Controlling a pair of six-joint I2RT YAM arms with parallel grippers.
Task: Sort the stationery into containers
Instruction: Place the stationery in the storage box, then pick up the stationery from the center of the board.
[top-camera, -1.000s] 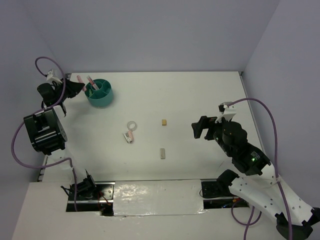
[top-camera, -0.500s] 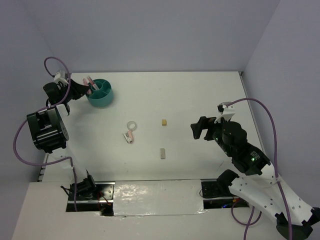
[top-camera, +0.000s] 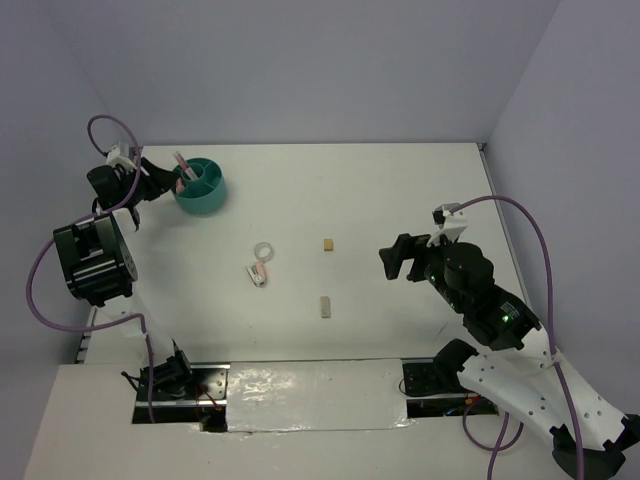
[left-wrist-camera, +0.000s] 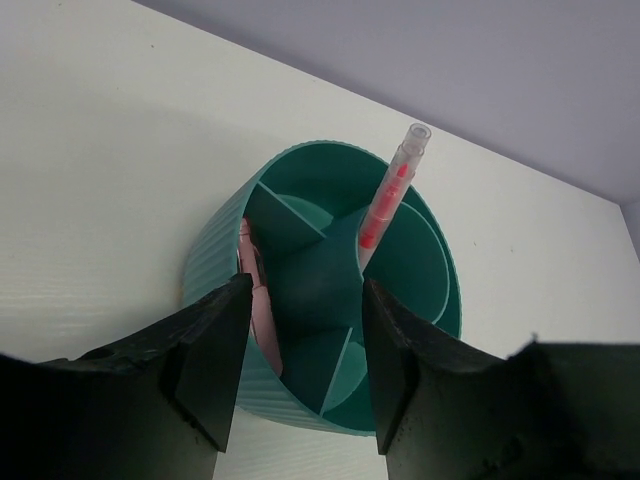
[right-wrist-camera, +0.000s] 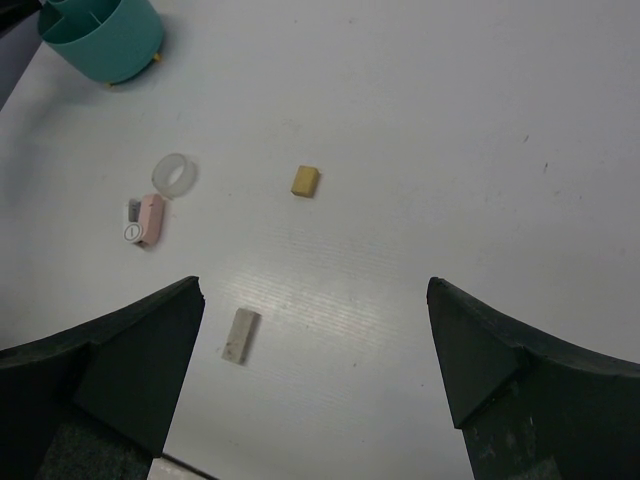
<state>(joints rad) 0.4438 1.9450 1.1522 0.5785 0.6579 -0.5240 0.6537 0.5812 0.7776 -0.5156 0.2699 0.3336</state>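
The teal cup (top-camera: 205, 203) stands at the far left of the table. A pink pen (left-wrist-camera: 390, 195) leans upright in one of its compartments, and a pink piece (left-wrist-camera: 250, 295) sits in its left compartment. My left gripper (top-camera: 152, 178) is open and empty just left of the cup, its jaws framing the cup's near wall (left-wrist-camera: 215, 270). A clear ring (right-wrist-camera: 175, 173), a pink oblong piece (right-wrist-camera: 145, 220), a tan block (right-wrist-camera: 305, 181) and a pale block (right-wrist-camera: 240, 335) lie on the table. My right gripper (top-camera: 395, 258) is open and empty, above the table to their right.
The white table (top-camera: 400, 190) is closed in by grey walls at the back and sides. The cup stands near the back left corner. In the top view the ring (top-camera: 263, 251) and pink piece (top-camera: 258, 272) lie together mid-table, with the tan block (top-camera: 328, 243) to their right.
My left gripper has shifted a little down and toward the cup. My right gripper has edged slightly left. The items on the table have not moved.
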